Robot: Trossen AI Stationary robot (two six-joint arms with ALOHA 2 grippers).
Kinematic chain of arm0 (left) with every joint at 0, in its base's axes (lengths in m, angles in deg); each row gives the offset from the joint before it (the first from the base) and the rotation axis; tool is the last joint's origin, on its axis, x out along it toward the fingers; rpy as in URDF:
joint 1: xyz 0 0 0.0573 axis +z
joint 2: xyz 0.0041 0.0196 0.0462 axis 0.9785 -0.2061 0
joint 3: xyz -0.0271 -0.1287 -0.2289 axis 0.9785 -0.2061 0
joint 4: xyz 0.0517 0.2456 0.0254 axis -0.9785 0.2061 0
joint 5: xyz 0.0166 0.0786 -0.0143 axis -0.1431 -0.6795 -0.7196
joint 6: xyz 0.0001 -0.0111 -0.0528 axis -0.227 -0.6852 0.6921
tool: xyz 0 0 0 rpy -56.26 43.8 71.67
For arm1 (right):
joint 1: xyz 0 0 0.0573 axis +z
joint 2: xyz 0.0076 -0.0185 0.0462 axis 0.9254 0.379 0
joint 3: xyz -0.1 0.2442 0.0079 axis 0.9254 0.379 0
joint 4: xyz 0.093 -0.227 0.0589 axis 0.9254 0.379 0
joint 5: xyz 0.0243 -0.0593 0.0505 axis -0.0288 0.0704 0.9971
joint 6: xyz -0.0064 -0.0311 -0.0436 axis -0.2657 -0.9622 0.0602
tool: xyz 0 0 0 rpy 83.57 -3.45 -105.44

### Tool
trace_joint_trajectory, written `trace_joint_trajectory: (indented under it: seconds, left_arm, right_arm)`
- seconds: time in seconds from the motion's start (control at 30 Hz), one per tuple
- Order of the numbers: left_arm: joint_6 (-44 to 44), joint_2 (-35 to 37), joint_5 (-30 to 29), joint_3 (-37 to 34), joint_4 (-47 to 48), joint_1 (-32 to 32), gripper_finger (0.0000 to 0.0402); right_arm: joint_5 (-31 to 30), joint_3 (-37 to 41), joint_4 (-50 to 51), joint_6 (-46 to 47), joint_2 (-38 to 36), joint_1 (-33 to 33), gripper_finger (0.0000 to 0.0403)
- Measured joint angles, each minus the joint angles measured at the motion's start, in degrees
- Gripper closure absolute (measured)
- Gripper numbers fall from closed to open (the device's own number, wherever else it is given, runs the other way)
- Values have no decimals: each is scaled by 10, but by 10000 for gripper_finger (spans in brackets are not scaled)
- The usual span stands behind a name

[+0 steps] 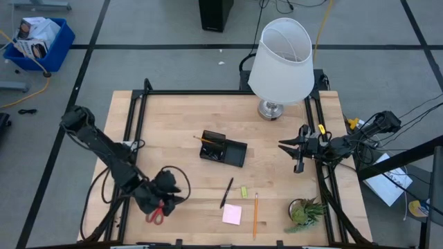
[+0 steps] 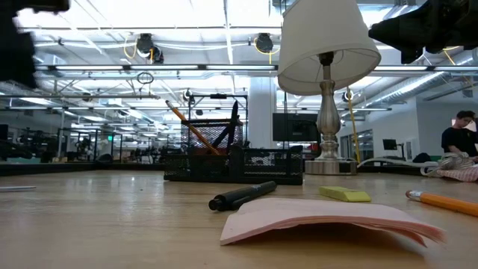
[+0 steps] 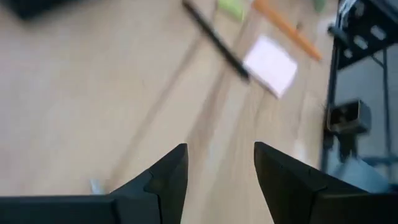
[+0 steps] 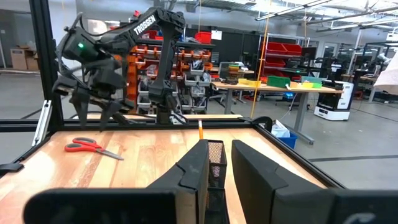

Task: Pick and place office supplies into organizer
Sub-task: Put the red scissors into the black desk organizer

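Note:
The black organizer [image 1: 223, 147] stands mid-table with an orange pencil [image 2: 190, 127] leaning in its taller section. A black pen [image 1: 227, 192], a yellow-green eraser [image 1: 243, 191], a pink sticky pad [image 1: 232, 214] and an orange pencil [image 1: 255, 214] lie flat near the front edge. Red-handled scissors [image 1: 156, 213] lie flat at the front left. My left gripper [image 3: 217, 168] hovers open just above and beside the scissors, touching nothing. My right gripper [image 4: 214, 168] waits at the right edge, level, its fingers a narrow gap apart and empty.
A white-shaded lamp [image 1: 280, 62] stands at the far side right of centre. A small potted plant [image 1: 304, 211] sits at the front right corner. Black frame rails [image 1: 135, 131] run along the table's left and right sides. Bare wood lies between the organizer and the front items.

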Motion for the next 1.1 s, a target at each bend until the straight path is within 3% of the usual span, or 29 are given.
trace_joint_trajectory:
  seconds: [0.23, 0.47, 0.8, 0.93, 1.1]
  left_arm:
    - [174, 0, 136, 15, 115, -20, 215]
    - [300, -13, 233, 15, 182, -55, 216]
    - [402, -98, 325, 69, 260, -103, 216]
    - [439, -139, 337, 93, 298, -110, 216]
    - [415, -169, 331, 147, 298, -107, 215]
  right_arm:
    - [0, 0, 0, 0, 0, 0, 336]
    - [0, 0, 0, 0, 0, 0, 336]
    - [0, 0, 0, 0, 0, 0, 337]
    - [0, 0, 0, 0, 0, 0, 337]
    - [0, 0, 0, 0, 0, 0, 337]
